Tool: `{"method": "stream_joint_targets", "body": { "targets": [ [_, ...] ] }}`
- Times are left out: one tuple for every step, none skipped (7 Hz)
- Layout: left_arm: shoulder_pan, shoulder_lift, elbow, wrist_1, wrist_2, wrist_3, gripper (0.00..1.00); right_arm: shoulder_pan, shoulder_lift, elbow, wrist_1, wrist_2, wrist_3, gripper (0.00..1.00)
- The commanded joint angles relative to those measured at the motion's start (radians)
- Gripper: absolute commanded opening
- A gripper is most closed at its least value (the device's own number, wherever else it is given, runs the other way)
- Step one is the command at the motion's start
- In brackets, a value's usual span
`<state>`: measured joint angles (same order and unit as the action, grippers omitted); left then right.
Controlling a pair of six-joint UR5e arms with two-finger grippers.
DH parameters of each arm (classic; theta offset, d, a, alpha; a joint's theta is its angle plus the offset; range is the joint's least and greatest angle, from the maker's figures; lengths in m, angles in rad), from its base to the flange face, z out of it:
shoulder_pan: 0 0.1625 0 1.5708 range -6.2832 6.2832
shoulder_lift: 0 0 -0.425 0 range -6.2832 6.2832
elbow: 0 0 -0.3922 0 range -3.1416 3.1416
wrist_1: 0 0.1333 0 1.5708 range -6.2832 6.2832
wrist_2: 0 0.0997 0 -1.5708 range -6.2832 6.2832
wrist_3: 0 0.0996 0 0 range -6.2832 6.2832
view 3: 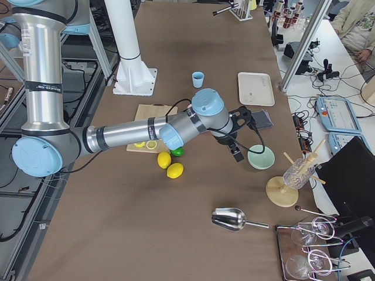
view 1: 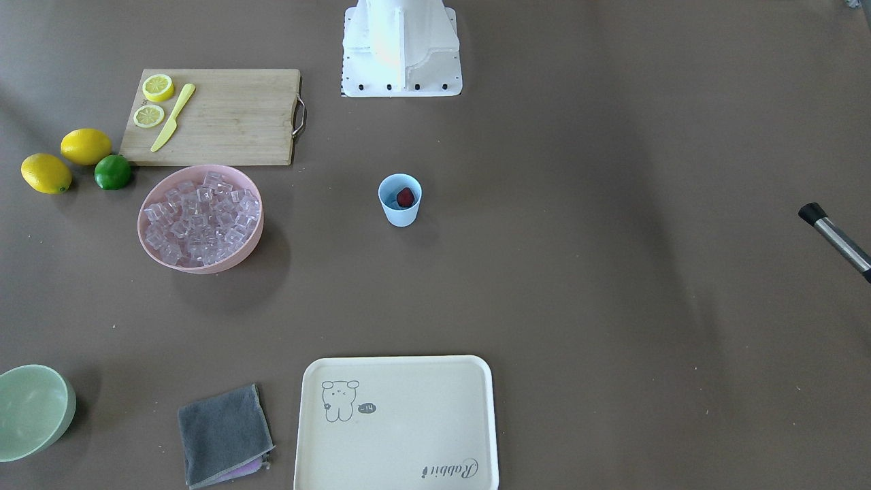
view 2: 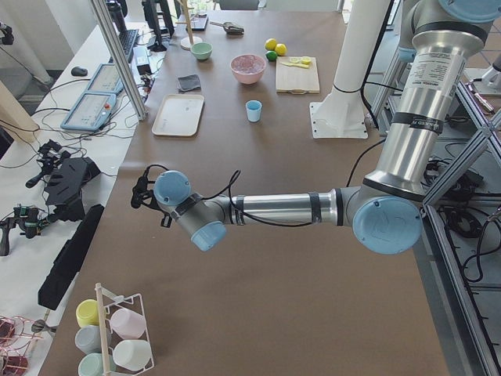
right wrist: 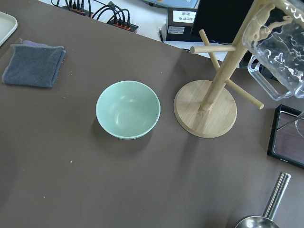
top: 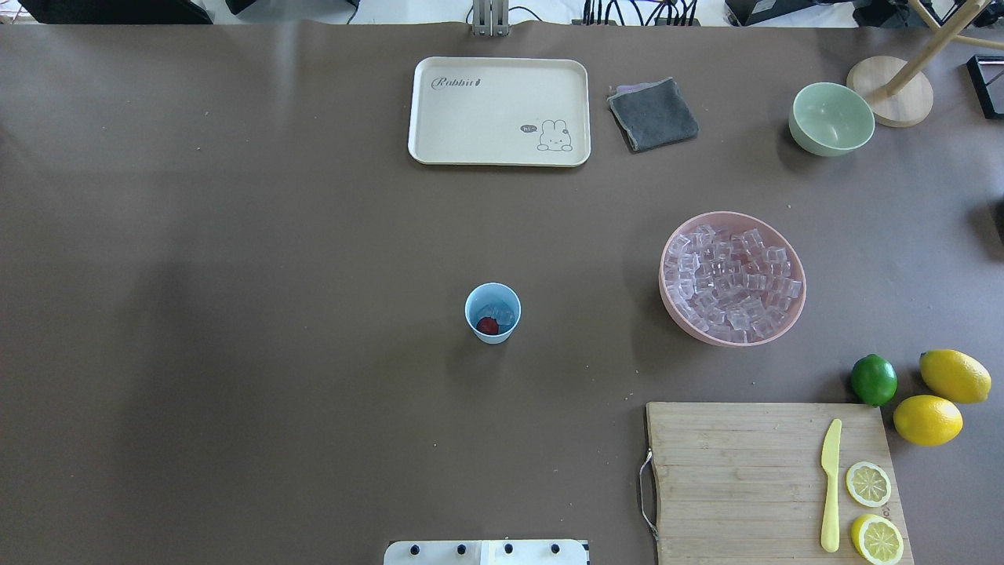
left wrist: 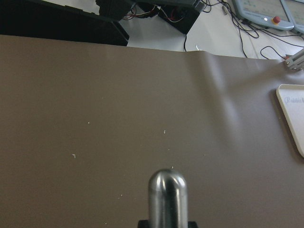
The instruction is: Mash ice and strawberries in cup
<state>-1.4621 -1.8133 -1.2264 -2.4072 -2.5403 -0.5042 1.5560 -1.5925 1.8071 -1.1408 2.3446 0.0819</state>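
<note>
Currently: cup [top: 492, 312] upright mid-bench [top: 235, 314], holding strawberry [top: 487, 325] and ice [top: 503, 313]; left tool [view 2: 142, 190] pinching steel masher [view 1: 835, 237], well apart from cup; right tool [view 3: 238, 152] state cannot be told; risk: an off-centre plunge would likely tip the light, unheld cup.

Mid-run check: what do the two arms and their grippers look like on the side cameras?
The left arm and the right arm match: silver-grey tubes, black bands, round light-blue joint caps. A thin black cable loops along each forearm to a small black gripper: the left gripper, the right gripper.
</note>
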Motion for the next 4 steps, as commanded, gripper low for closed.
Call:
{"method": "stream_joint_targets", "body": {
  "targets": [
    [-0.003, 0.025, 0.002, 0.219, 0.073, 0.311, 0.00, -0.011, 0.000, 0.003, 0.001, 0.002, 0.001, 1.00],
    [0.006, 0.041, 0.002, 0.261, 0.118, 0.376, 0.00, -0.011, -0.003, 0.003, 0.003, 0.002, -0.001, 1.00],
    [0.008, 0.064, -0.001, 0.278, 0.120, 0.383, 0.00, -0.017, -0.003, 0.003, 0.001, 0.002, -0.001, 1.00],
    [0.019, 0.103, -0.001, 0.277, 0.142, 0.383, 0.00, -0.023, -0.004, 0.003, 0.003, 0.002, -0.001, 1.00]
  ]
}}
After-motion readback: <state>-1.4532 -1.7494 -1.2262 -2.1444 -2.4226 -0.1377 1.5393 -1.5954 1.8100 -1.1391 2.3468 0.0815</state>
